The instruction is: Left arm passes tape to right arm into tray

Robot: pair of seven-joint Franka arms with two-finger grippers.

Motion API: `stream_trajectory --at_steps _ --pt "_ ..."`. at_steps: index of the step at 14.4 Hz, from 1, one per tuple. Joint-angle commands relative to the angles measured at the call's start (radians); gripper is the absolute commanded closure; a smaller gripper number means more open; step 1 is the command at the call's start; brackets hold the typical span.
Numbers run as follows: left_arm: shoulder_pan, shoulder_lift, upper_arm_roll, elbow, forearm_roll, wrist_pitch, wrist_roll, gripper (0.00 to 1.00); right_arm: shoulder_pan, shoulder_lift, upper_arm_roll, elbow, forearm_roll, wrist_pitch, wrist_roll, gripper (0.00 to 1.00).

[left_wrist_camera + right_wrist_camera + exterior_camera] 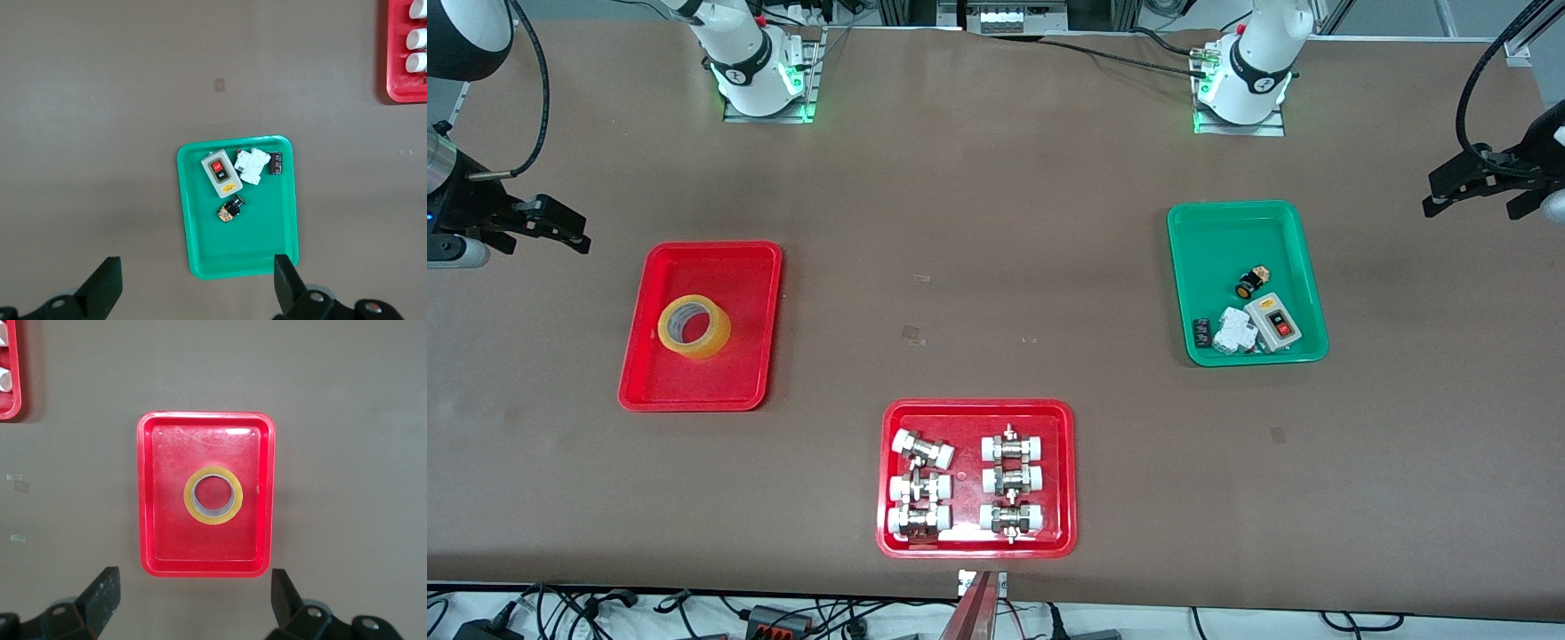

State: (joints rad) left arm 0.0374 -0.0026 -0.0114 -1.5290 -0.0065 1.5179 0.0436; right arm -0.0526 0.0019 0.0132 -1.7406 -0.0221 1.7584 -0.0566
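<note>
We see the tape (695, 327) lying flat in the tray (649, 391), near its middle, hole up. That placement suggests the job is done: the roll touches only the tray floor and nothing holds it.

Our right gripper (547, 227) hangs in the air over bare table just off the tray's edge, toward the right arm's end of the table. Its fingers are spread wide and hold nothing. In the right wrist view the two fingertips (103, 593) frame the scene, and the tray (147, 493) with the tape (213, 495) sits directly below and between them, well apart from the pads. We judge this a raised, look-down pose: wrist pointing straight at the table, clear of the roll.

Our left gripper (1472, 182) also hangs high, over bare table just past the green tray (1227, 222) toward the left arm's end. It too is spread and empty. Its wrist view shows its fingertips (103, 283) with the green tray (233, 257) below them, holding a switch box (219, 175) and small electrical parts. This arm waits.

Nearest the front camera, between the two arms, a second red tray (889, 471) holds pipe fittings (920, 449) in two columns; neither gripper is near it. Farthest off, both bases stand at the table's edge.
</note>
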Motion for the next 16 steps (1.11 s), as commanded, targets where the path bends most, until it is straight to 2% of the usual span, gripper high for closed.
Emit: stream_trajectory --at_steps 1,16 --pt "-0.004 0.021 -0.002 0.043 0.016 -0.027 -0.01 0.0 0.002 -0.026 0.004 -0.02 0.002 -0.019 0.014 0.0" --pt "-0.004 0.023 -0.002 0.043 0.016 -0.028 -0.01 0.0 0.004 -0.029 0.007 -0.014 0.001 -0.042 0.014 0.0"
